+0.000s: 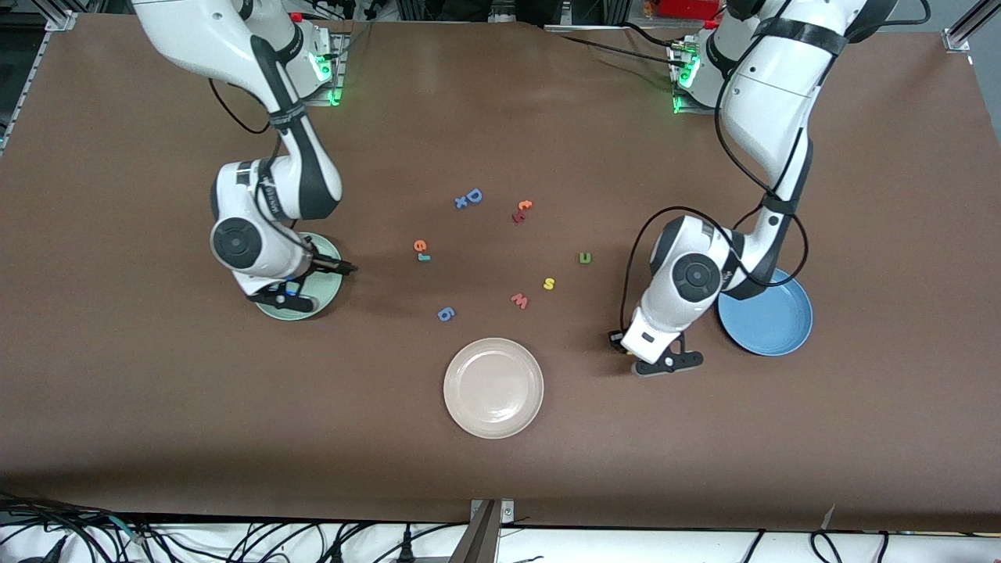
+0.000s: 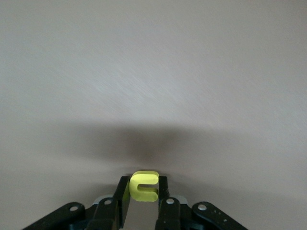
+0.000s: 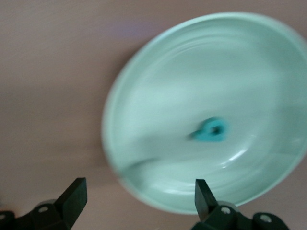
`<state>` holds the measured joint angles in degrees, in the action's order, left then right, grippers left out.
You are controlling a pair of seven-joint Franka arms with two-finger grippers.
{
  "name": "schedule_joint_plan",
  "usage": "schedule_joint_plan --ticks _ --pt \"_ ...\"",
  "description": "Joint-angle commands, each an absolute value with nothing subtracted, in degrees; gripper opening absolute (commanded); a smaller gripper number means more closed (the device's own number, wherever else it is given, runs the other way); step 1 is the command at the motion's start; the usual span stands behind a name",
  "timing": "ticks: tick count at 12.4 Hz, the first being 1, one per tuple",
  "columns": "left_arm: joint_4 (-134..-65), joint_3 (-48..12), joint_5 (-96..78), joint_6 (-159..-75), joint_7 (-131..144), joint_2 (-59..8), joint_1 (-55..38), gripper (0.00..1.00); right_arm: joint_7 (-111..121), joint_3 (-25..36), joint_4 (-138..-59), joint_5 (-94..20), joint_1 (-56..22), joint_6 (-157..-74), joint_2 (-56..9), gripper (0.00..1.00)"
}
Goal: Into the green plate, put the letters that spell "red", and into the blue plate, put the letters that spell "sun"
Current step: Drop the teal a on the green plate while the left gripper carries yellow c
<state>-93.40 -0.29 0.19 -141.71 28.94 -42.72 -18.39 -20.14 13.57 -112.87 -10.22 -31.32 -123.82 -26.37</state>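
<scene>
The left gripper (image 2: 144,203) has its jaws pinching the small yellow foam "u" (image 2: 144,186), low over the bare brown worktop (image 1: 704,469), just beside the round medium-blue plate (image 1: 770,324), at about eight o'clock from it. The right gripper (image 3: 139,201) hangs over the round pale mint-green plate (image 3: 158,110), jaws spread wide and holding nothing; a small teal foam "d" (image 3: 211,130) lies inside that plate.

Loose on the worktop between the two plates: the orange "e" (image 1: 421,246) with a teal letter (image 1: 425,257) touching it, at three o'clock from the green plate; the yellow "s" (image 1: 549,283); the green "n" (image 1: 585,257). The round cream-white plate (image 1: 493,387) sits at six o'clock from this scatter.
</scene>
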Motion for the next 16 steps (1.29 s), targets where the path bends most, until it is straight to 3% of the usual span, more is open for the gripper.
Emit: schedule_joint_plan --ticks 1,3,6,7,10,12,16 --pt "-94.1 2.2 1.4 -138.1 23.6 -39.1 -18.3 0.20 -20.1 8.7 -112.2 -10.7 -31.7 -123.5 -25.7 0.99" --pt "-94.2 3.9 1.4 -135.9 20.0 -37.9 -17.8 0.21 -20.2 7.7 -110.9 -10.8 -33.3 -125.6 -25.9 0.98" --pt "-95.4 7.1 1.3 -135.8 10.9 -37.7 -17.1 0.21 -20.2 7.7 -110.5 -10.7 -38.5 -132.6 -27.6 0.65" --pt "-96.8 8.2 1.3 -135.8 7.3 -36.2 -16.4 0.21 -20.2 7.6 -110.5 -10.9 -40.2 -136.7 -29.1 0.65" --pt "-103.3 8.1 1.1 -135.8 1.1 -29.7 -13.5 0.22 -19.9 7.6 -110.7 -10.6 -41.1 -138.5 -31.5 0.64" --pt "-109.0 8.1 0.9 -135.8 -1.8 -24.5 -11.7 0.24 -20.0 7.7 -110.7 -10.6 -42.4 -138.8 -32.6 0.58" --pt "-114.1 8.1 0.8 -135.9 -7.1 -23.6 -9.2 0.25 -20.0 7.7 -110.7 -10.7 -42.8 -139.7 -33.3 0.50"
